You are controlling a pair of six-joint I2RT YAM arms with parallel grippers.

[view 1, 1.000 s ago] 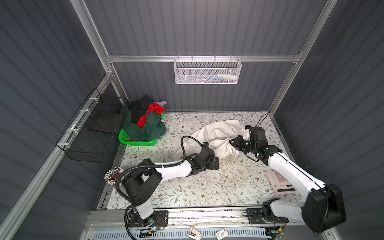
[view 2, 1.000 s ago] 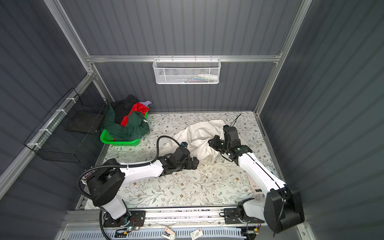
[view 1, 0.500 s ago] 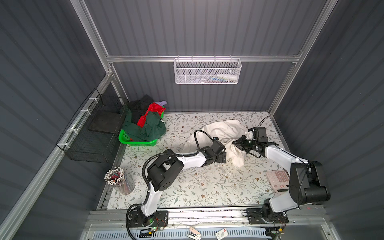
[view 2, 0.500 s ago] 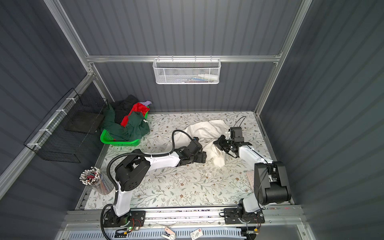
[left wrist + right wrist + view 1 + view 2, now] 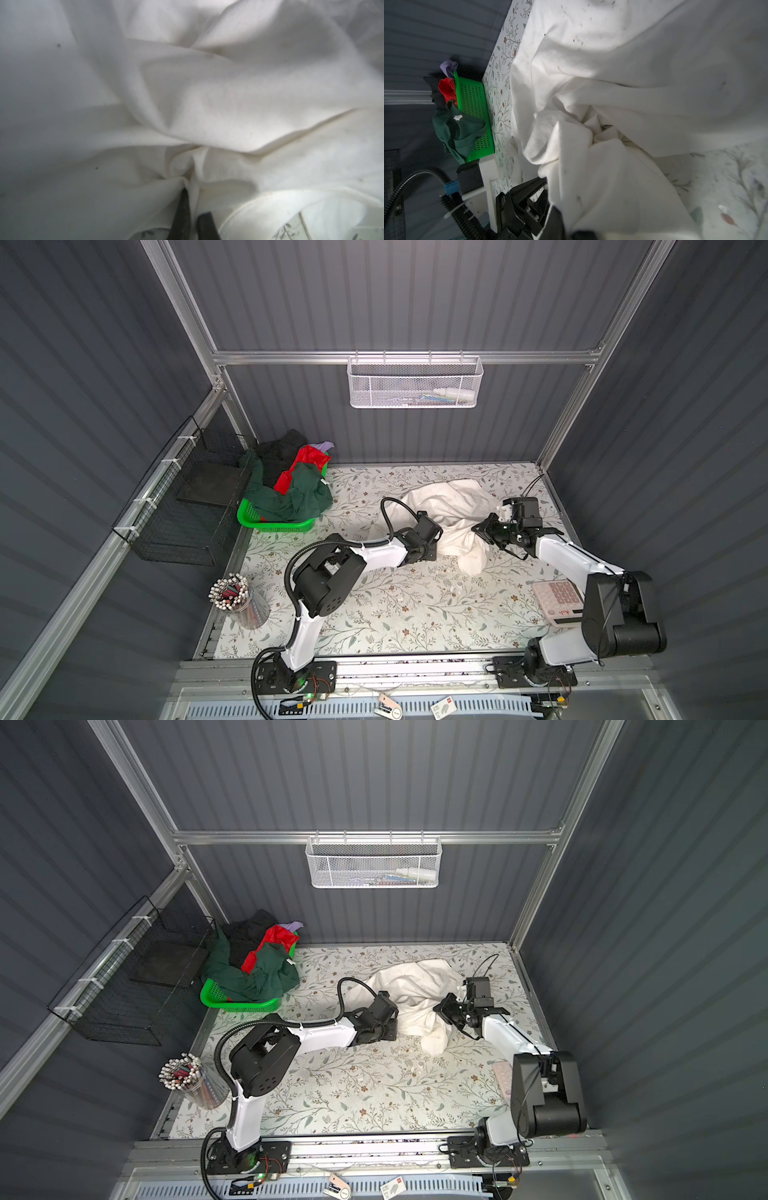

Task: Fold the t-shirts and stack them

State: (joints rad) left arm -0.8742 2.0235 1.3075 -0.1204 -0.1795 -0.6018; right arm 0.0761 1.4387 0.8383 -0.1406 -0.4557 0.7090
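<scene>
A cream-white t-shirt (image 5: 449, 506) lies crumpled on the back right of the floral table in both top views. My left gripper (image 5: 435, 536) reaches into its left edge. In the left wrist view this gripper (image 5: 194, 202) is shut, pinching a fold of the cloth (image 5: 207, 104). My right gripper (image 5: 478, 529) sits at the shirt's right side. In the right wrist view its dark fingers (image 5: 556, 220) stand close together with a hanging fold of the cloth (image 5: 602, 176) between them. Dark green (image 5: 291, 497), red (image 5: 305, 458), black (image 5: 278, 448) and lavender (image 5: 324, 445) t-shirts are heaped in the basket.
The green plastic basket (image 5: 274, 526) stands at the back left. A cup of pencils (image 5: 239, 605) is at the front left and a calculator (image 5: 557, 601) at the right edge. A black wire rack (image 5: 187, 497) hangs on the left wall, a white mesh basket (image 5: 413, 381) on the back wall.
My left gripper moved forward into the cream-white shirt and closed on a fold. The right arm drew back and lowered, keeping its gripper at the shirt's right side.
</scene>
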